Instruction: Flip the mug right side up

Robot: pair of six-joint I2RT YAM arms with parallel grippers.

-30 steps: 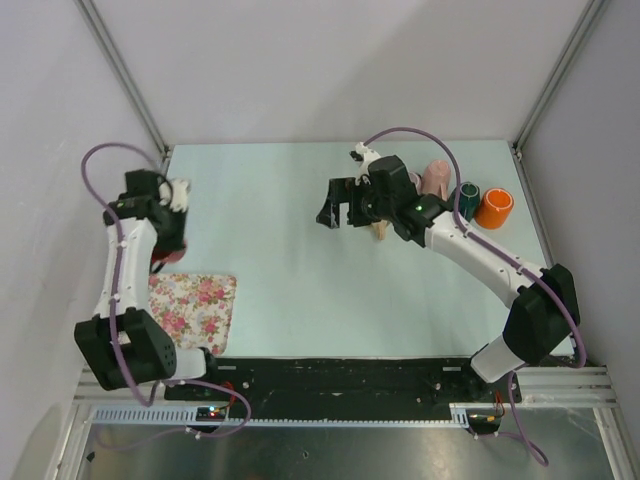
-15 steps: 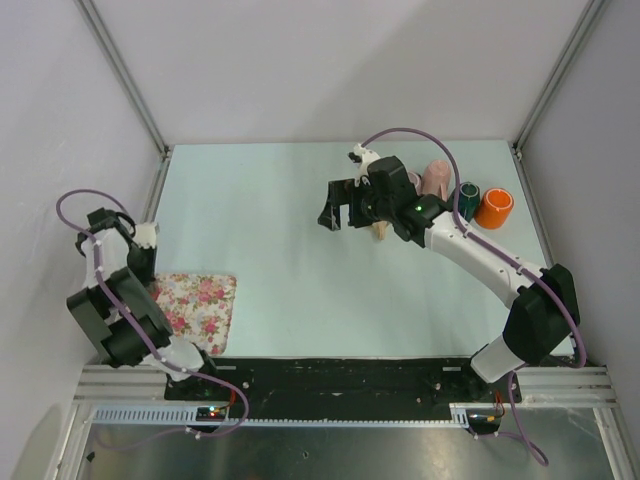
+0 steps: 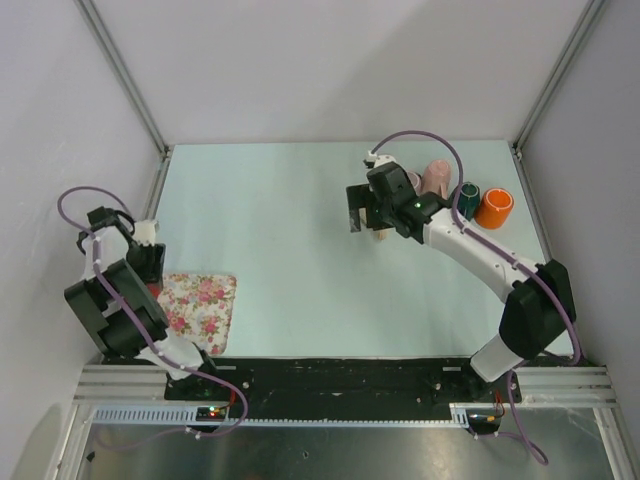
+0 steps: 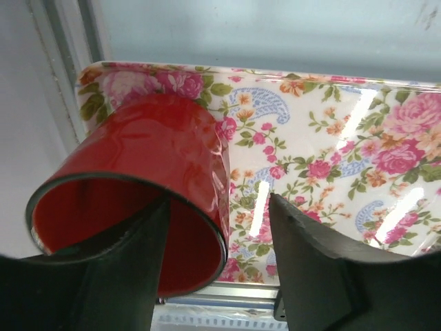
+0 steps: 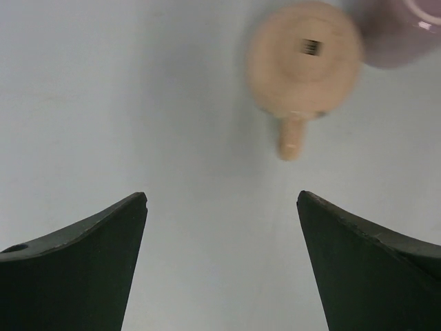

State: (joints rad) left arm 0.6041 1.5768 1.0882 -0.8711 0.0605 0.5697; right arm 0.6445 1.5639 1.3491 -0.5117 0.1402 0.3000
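Observation:
A tan mug (image 5: 303, 58) stands bottom up on the table, its handle (image 5: 293, 138) pointing at my right gripper (image 5: 222, 196). That gripper hovers open just short of it with nothing between its fingers. From above, the right gripper (image 3: 358, 215) covers most of the tan mug (image 3: 380, 235). A red mug (image 4: 138, 152) rests on the left end of the floral tray (image 4: 331, 158), its mouth facing the left wrist camera. My left gripper (image 4: 218, 200) is open: one finger reaches inside the red mug, the other stands outside, with a gap to the wall.
A pink mug (image 3: 436, 177) lies just behind the tan one, with a teal cup (image 3: 468, 199) and an orange cup (image 3: 494, 207) to its right. The floral tray (image 3: 200, 305) sits at the table's near left corner, beside the frame rail.
My left arm has pulled back to the near left and its jaws have opened off the red mug. The right gripper has shifted right, toward the tan mug.

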